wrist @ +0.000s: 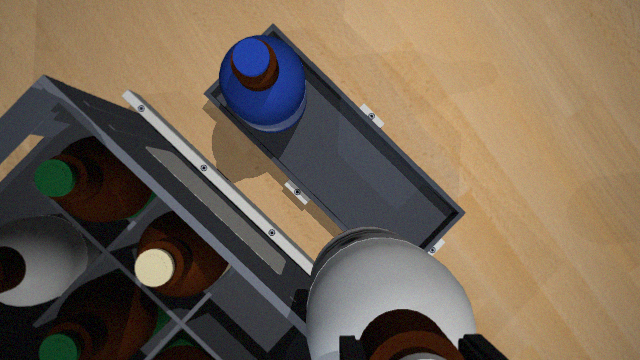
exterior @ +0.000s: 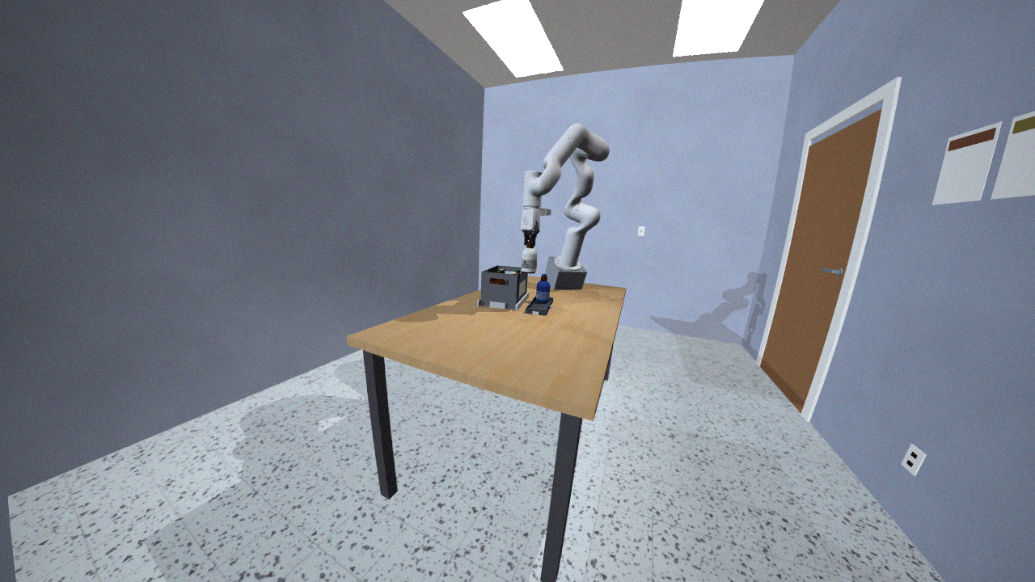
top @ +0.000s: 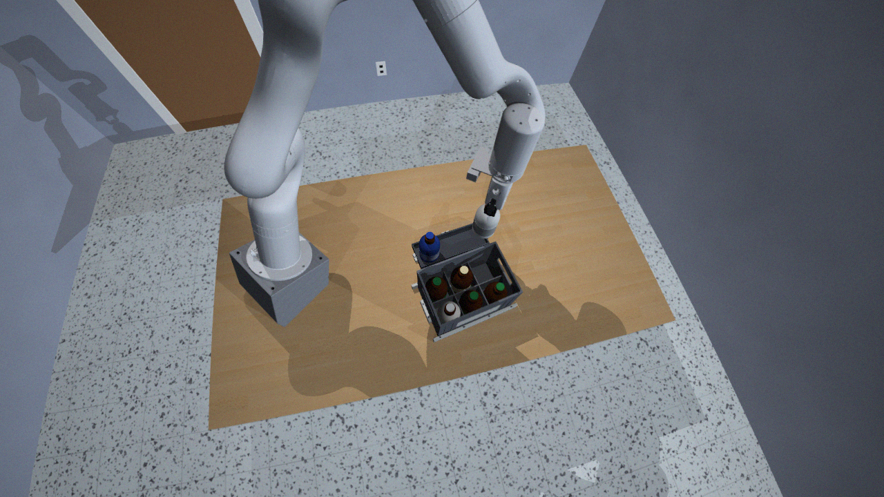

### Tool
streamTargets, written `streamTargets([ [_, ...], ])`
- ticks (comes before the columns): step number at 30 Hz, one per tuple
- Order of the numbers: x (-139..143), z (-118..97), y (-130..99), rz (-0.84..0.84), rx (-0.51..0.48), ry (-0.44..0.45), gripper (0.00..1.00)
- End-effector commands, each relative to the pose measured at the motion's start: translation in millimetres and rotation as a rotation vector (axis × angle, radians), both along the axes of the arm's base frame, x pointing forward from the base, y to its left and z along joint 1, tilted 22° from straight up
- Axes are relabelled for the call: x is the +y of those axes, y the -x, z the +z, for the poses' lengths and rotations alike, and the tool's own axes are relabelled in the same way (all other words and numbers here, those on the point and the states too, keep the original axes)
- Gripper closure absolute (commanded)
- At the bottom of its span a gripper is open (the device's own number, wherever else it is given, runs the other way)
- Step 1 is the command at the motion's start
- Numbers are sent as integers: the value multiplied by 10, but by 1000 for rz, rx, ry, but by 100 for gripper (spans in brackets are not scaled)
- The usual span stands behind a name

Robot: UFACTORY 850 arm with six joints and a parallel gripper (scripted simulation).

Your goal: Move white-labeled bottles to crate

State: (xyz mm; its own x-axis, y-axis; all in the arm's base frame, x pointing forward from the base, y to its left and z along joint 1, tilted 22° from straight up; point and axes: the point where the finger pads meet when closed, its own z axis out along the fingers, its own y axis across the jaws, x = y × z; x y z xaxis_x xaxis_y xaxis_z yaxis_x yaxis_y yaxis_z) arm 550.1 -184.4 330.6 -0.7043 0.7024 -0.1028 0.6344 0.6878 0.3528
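My gripper is shut on the neck of a white-labeled bottle. The bottle hangs upright near the tray's right end, outside the crate, its base near crate-rim height in the exterior view. A blue-labeled bottle stands at the left end of the tray. The grey crate has one empty slot, back right in the top view. Another white-labeled bottle stands in its front-left slot.
Three green-capped brown bottles and a cream-capped brown bottle fill the other crate slots. The crate's tall side wall lies between the held bottle and the slots. White brackets sit around the crate and tray on the wooden table.
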Motion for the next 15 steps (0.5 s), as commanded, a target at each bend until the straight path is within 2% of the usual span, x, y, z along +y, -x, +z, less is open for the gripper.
streamTargets([
  [1,-117,-14,12,0,-3,1,100],
  [15,-400,-86,60,0,-3,1,100],
])
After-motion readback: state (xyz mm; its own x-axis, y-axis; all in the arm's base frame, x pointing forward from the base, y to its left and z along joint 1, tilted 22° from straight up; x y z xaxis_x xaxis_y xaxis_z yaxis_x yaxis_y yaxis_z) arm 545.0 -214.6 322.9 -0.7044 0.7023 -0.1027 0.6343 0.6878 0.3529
